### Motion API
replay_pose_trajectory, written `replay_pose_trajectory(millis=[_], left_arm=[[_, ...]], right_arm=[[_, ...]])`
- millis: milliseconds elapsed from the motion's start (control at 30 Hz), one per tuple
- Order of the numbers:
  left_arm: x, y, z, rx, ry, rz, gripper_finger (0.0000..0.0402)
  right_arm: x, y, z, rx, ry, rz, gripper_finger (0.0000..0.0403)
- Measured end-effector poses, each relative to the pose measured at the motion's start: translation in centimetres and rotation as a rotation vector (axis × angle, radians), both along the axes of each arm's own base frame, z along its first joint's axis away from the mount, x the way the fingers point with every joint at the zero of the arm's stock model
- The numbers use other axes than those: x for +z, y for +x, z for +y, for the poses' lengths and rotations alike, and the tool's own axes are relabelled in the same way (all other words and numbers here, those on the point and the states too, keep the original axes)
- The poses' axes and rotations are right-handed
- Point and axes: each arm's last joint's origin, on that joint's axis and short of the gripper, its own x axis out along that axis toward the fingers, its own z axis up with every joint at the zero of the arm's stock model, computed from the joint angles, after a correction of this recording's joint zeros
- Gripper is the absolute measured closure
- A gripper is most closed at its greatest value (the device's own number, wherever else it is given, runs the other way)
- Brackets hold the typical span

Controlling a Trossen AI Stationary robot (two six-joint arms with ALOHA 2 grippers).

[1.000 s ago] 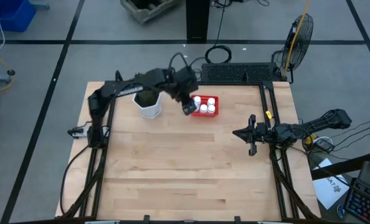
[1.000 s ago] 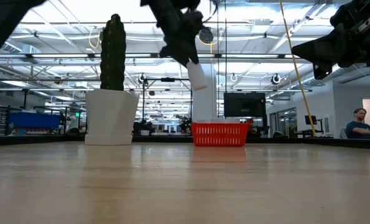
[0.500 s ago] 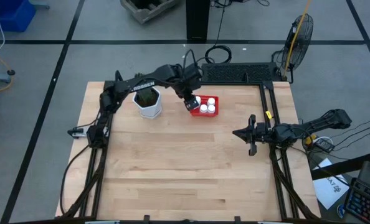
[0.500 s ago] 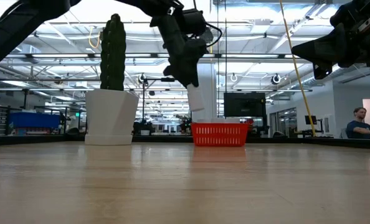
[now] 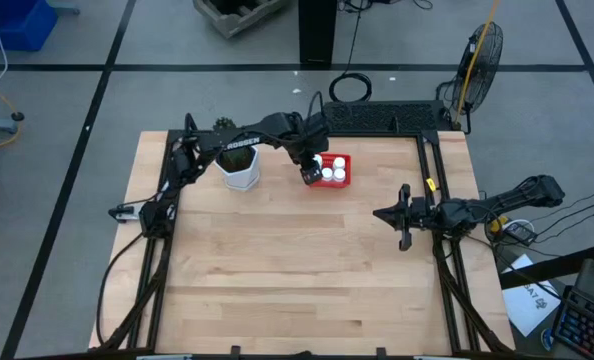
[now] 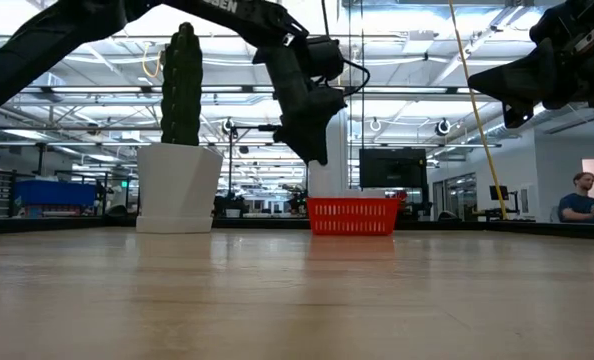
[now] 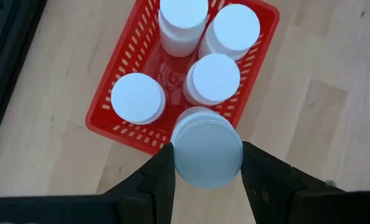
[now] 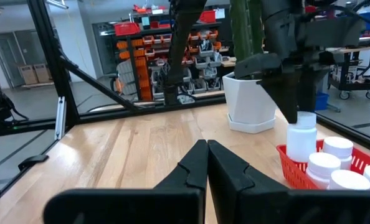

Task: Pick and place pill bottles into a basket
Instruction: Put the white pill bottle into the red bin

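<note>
My left gripper (image 5: 310, 172) is shut on a white pill bottle (image 7: 207, 152) over the red basket's (image 5: 339, 160) left end. The bottle also shows in the right wrist view (image 8: 302, 140), upright under the gripper, its base at the basket's rim (image 8: 291, 155). Several white-capped bottles (image 7: 213, 78) stand in the basket (image 7: 119, 127). In the low view the gripper (image 6: 315, 150) hangs just above the basket (image 6: 353, 215). My right gripper (image 5: 402, 215) is shut and empty, raised near the table's right edge. My left gripper pinches the bottle's upper part at the cap (image 7: 175, 155) between its two fingers (image 7: 160, 177), one on each side. The fingers come from above, pointing down. The bottle hangs upright below them, its lower end (image 8: 300, 163) at the basket's rim; whether it touches, I cannot tell.
A white hexagonal pot with a green cactus (image 5: 240, 165) stands just left of the basket, close to my left arm; it also shows in the low view (image 6: 177, 185). Bare wood (image 5: 297, 270) spreads over the table's middle and near side. A person (image 6: 577, 195) sits beyond the table.
My left gripper has gone down toward the basket with the bottle, shifting a little toward the table's right. The bottle, tilted a second ago, now hangs upright and lower at the basket's left end.
</note>
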Motion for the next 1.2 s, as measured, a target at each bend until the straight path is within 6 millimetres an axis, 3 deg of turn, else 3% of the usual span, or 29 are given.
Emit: replay_pose_trajectory(millis=[300, 600, 1200], left_arm=[[-0.8, 0.3, 0.4, -0.004, -0.001, -0.005, 0.0244], [-3.1, 1.0, 0.5, -0.023, -0.015, 0.045, 0.0244], [-4.9, 1.6, 0.8, -0.03, -0.029, 0.045, 0.0244]], right_arm=[[-0.1, 0.0, 0.0, 0.0, -0.002, 0.006, 0.0399], [-0.1, 0.0, 0.0, 0.0, -0.001, 0.005, 0.0399], [-0.1, 0.1, 0.0, 0.0, -0.002, 0.008, 0.0399]])
